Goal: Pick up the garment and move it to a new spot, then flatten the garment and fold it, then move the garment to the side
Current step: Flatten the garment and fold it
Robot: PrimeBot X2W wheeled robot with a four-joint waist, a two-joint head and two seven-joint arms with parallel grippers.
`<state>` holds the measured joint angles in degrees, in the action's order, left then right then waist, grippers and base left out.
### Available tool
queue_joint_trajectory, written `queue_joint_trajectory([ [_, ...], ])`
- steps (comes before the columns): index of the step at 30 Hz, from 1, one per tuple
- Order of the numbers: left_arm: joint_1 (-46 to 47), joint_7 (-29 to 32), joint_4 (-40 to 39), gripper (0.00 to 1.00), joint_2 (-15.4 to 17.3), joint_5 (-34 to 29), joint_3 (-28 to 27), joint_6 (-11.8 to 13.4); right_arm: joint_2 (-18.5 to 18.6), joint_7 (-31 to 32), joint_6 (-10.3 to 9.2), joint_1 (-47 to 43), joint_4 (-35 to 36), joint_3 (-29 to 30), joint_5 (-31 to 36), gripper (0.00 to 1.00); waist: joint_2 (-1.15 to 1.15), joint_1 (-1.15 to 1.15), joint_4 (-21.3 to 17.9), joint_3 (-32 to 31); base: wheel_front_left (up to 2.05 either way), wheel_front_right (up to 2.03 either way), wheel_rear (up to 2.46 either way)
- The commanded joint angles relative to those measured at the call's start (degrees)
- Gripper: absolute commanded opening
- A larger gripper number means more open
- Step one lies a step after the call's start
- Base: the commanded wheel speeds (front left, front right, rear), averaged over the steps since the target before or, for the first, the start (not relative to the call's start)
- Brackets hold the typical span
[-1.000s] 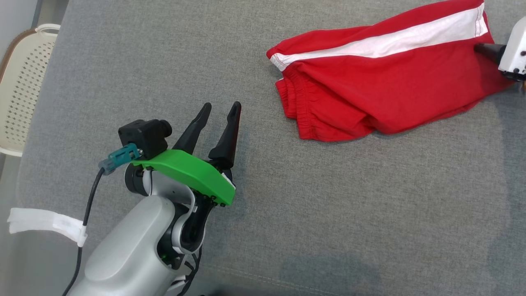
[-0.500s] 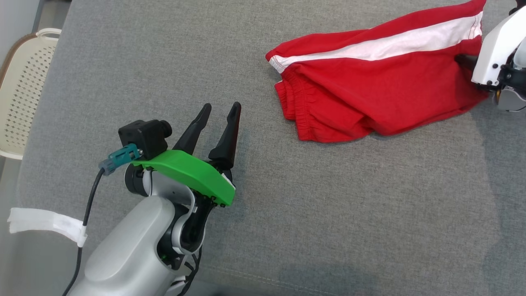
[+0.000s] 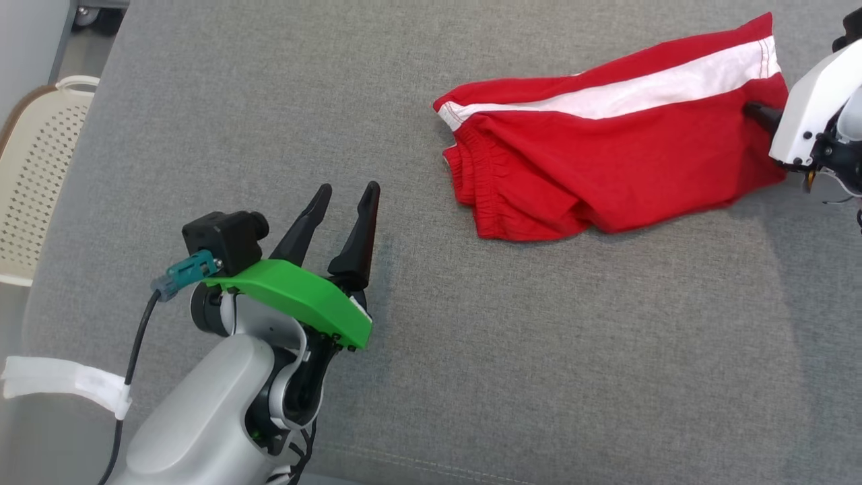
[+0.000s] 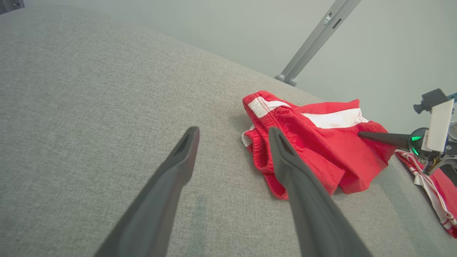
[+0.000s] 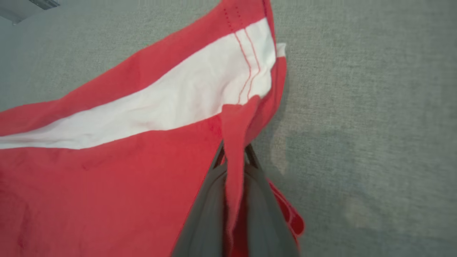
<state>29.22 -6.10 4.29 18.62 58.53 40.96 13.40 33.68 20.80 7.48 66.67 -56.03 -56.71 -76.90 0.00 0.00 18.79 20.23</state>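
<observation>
The garment is a pair of red shorts with a white side stripe, lying crumpled on the grey cloth surface at the upper right. My right gripper reaches in from the right edge and is shut on the garment's right hem. In the right wrist view a fold of red cloth is pinched between the fingers of the right gripper. My left gripper hovers open and empty at the lower left, well apart from the garment. The left wrist view looks past the open left gripper at the garment.
A cream perforated basket stands off the surface's left edge. A white strap lies at the lower left. Another red and white cloth lies beyond the right gripper. A grey metal leg stands behind.
My right gripper has moved in and shut on the garment's right hem, drawing that end slightly inward. The head view has shifted a little. The left gripper stays open.
</observation>
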Motion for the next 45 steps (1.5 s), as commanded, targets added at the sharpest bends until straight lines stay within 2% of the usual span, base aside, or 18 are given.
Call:
queue_joint_trajectory([
  [1,-0.85,-0.26,-0.16,1.0,0.29,-0.1,-0.14,0.25,0.45,-0.44,0.02,-1.13,0.1,-0.03,-0.35,0.0,0.0,0.0,-1.1,-1.56,0.0,0.0,0.0],
  [9,-2.84,-0.73,-2.37,1.0,2.42,-1.12,0.33,0.74,2.47,-2.48,0.01,-4.57,-0.12,0.03,-1.97,0.0,0.0,0.0,-3.49,-5.74,0.0,0.0,0.0],
  [12,-3.14,-1.76,-3.2,1.0,3.75,-3.31,1.06,0.86,3.31,-3.49,0.01,-5.75,-0.15,-0.14,-1.91,0.0,0.0,0.0,-4.29,-7.08,0.0,0.0,0.0],
  [18,-4.58,-4.07,-2.49,1.0,5.05,-6.22,1.98,2.0,3.14,-5.08,0.01,-6.84,0.12,-0.43,-2.3,0.0,0.0,0.0,-5.16,-9.59,0.0,0.0,0.0],
  [23,-5.71,-6.14,-1.32,1.0,5.72,-7.85,2.21,1.41,2.71,-6.21,0.01,-7.38,2.44,-1.24,-1.79,0.0,0.0,0.0,-4.93,-11.29,0.0,0.0,0.0],
  [34,-8.23,-8.06,1.22,1.0,4.39,-8.22,2.07,0.69,-1.06,-5.79,0.02,-7.18,6.34,-3.24,-2.47,0.0,0.0,0.0,-2.18,-13.83,0.0,0.0,0.0],
  [45,-9.06,-8.14,2.87,1.0,3.16,-7.64,2.21,0.24,-7.73,-5.46,0.02,-9.33,3.57,-0.25,-9.2,0.0,0.0,0.0,2.32,-14.12,0.0,0.0,0.0],
])
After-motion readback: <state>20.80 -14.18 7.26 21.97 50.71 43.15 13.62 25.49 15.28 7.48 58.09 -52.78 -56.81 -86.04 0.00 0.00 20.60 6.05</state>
